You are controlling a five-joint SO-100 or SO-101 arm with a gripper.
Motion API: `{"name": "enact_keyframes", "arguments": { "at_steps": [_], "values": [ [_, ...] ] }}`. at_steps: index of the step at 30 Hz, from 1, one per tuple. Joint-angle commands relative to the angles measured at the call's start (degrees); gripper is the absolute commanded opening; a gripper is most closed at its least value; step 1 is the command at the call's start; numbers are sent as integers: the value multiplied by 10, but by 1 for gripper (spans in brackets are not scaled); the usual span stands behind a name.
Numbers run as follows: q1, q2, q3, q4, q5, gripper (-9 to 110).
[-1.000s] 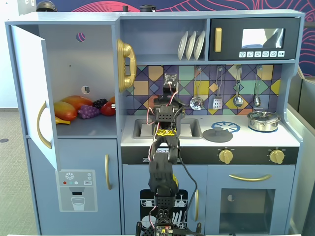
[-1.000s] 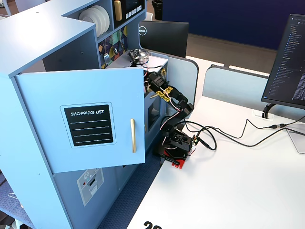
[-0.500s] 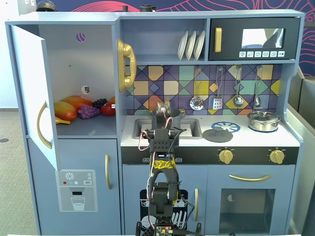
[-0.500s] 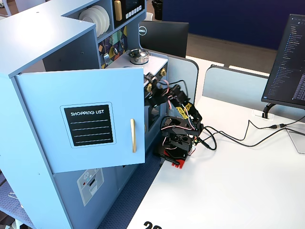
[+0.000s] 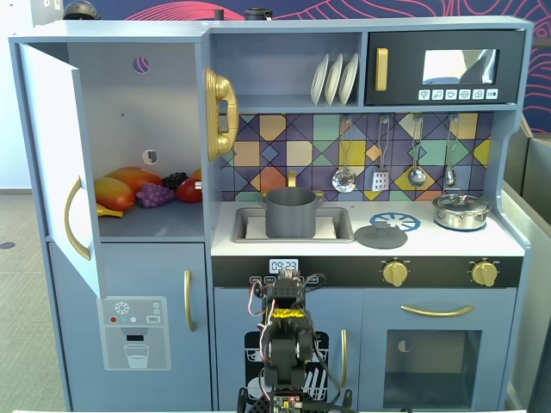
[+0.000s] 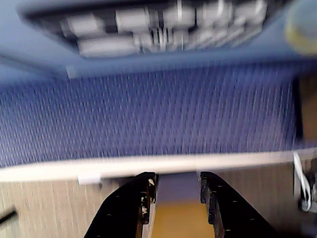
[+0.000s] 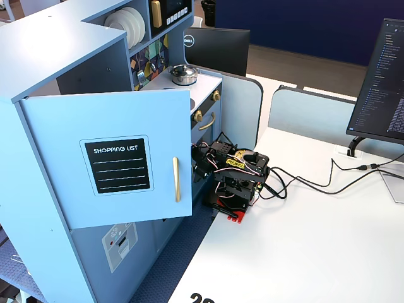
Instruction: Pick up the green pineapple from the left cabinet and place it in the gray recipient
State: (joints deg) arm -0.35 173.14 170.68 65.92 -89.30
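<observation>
**Folded arm before the toy kitchen; green pineapple not discernible**

No green pineapple can be made out. The left cabinet [image 5: 129,129], door [image 7: 107,158] swung open, holds one fruit pile: two orange-red mangoes [image 5: 120,185], one purple grape bunch [image 5: 155,195], one red fruit [image 5: 189,189], partly overlapping. At 3 o'clock from the pile, one gray recipient [image 5: 291,213] stands in the sink [image 5: 340,231]; one flat lid [image 5: 380,236] and one silver pot [image 5: 461,211] lie further along. Three plates [image 5: 334,79] stand at 12 o'clock. One arm [image 7: 232,173] sits folded at 6 o'clock. In the blurred wrist view, the gripper [image 6: 177,191] is narrowly parted, empty, its base cut off.
</observation>
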Motion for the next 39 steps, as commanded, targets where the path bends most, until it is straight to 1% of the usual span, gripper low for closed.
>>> {"name": "enact_keyframes", "arguments": {
  "at_steps": [1, 6, 11, 15, 39],
  "values": [
    [-3, 35, 12, 63, 28, 0],
    [9, 90, 12, 156, 11, 0],
    [12, 90, 13, 217, 4, 1],
    [2, 90, 13, 218, 26, 2],
    [3, 90, 13, 218, 27, 3]
  ]
}}
